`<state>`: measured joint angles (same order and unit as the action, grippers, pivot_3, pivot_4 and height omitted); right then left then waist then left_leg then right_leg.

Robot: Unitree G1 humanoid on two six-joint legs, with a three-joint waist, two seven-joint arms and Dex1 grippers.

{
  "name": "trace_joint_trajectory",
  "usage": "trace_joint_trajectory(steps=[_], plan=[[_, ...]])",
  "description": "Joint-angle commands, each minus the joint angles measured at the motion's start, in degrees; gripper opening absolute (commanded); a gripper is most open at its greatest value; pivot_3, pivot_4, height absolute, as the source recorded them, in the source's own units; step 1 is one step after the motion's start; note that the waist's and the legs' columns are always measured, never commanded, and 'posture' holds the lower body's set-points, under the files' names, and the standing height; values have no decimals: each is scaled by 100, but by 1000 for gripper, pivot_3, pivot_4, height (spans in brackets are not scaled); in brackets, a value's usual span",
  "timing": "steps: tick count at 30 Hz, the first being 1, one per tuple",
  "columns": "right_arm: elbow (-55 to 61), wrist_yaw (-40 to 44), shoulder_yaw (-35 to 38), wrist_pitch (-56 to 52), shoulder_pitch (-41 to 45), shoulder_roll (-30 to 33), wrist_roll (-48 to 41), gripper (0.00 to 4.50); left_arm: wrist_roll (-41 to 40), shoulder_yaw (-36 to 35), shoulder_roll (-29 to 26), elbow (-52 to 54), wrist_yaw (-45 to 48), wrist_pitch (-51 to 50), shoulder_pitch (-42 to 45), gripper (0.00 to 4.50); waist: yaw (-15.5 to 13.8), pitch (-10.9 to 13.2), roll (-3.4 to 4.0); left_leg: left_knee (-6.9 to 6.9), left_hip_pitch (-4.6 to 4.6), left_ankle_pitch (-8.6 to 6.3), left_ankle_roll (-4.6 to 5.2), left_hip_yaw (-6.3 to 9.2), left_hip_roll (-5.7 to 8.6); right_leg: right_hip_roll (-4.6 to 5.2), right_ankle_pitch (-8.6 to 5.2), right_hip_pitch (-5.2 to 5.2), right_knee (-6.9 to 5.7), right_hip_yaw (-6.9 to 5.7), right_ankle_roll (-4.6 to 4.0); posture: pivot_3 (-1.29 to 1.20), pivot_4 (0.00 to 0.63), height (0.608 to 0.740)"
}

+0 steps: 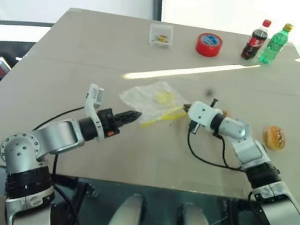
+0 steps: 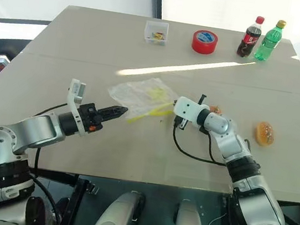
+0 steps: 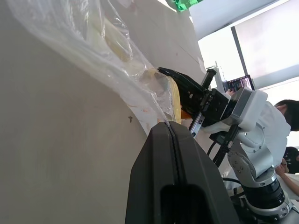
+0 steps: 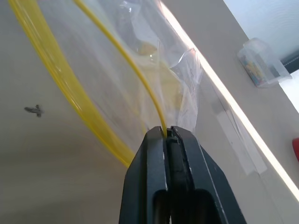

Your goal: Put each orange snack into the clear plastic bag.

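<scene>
The clear plastic bag (image 1: 154,99), with a yellow strip along its near edge, lies mid-table between my two grippers. My left gripper (image 1: 136,114) is shut but empty, above the table by the bag's left edge. On the bag's right side, my right gripper (image 1: 186,108) is shut on one yellow strip (image 4: 140,84) at the bag's mouth. One orange snack (image 1: 274,137) sits on the table to the right of my right arm. A second orange snack (image 2: 215,109) peeks out just behind my right wrist, mostly hidden.
Along the table's far edge stand a small clear box (image 1: 161,34) of yellow bits, a red tape roll (image 1: 209,44), a cola bottle (image 1: 255,40) and a green bottle (image 1: 275,44). A black cable (image 1: 205,156) loops below my right wrist.
</scene>
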<state>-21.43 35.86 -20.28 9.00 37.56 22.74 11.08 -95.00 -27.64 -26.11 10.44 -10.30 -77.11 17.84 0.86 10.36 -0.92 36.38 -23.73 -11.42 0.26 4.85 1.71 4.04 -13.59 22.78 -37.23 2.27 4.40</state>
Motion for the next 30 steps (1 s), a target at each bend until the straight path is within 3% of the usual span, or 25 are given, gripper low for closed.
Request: trace_joint_trajectory(steps=[1,2,5,9,14,20,30], plan=[[111,-40,157,14,145,-54,0,50,243,271,-333,215,346,374,-21,0,0,0,0,0,0,0,0,0,0,0,0,0,0,0,0,0,150,740],[108,-64,180,-61,188,-75,6,50,502,327,-406,287,548,503,-19,0,1,0,0,0,0,0,0,-1,0,0,0,0,0,0,0,0,150,740],[94,-158,228,-178,335,-102,86,0,1230,484,-579,279,892,946,24,786,4,1,1,-2,0,2,-3,-6,2,-2,-1,2,0,1,-1,0,150,740],[44,-534,234,-233,520,-104,426,0,2647,785,-675,181,928,1871,287,2599,2,1,1,-4,0,2,-4,-9,2,-3,-1,3,1,0,-1,0,150,740],[74,-696,208,-516,682,-217,666,0,4285,1533,-962,742,1698,3041,730,2599,-5,1,1,-8,-6,5,-9,-29,3,-3,-1,4,7,-5,-1,0,150,740],[87,-739,55,-945,970,-468,987,0,5883,3079,-1454,1761,2809,3768,826,2599,23,1,2,-29,-7,6,-9,-41,2,0,0,5,29,5,0,0,150,740],[-313,-988,-36,-978,1244,-816,1226,0,8620,4648,-2375,1573,3423,4467,664,2599,149,4,6,-56,-13,-7,13,-50,0,-5,0,42,15,20,0,0,150,740]])
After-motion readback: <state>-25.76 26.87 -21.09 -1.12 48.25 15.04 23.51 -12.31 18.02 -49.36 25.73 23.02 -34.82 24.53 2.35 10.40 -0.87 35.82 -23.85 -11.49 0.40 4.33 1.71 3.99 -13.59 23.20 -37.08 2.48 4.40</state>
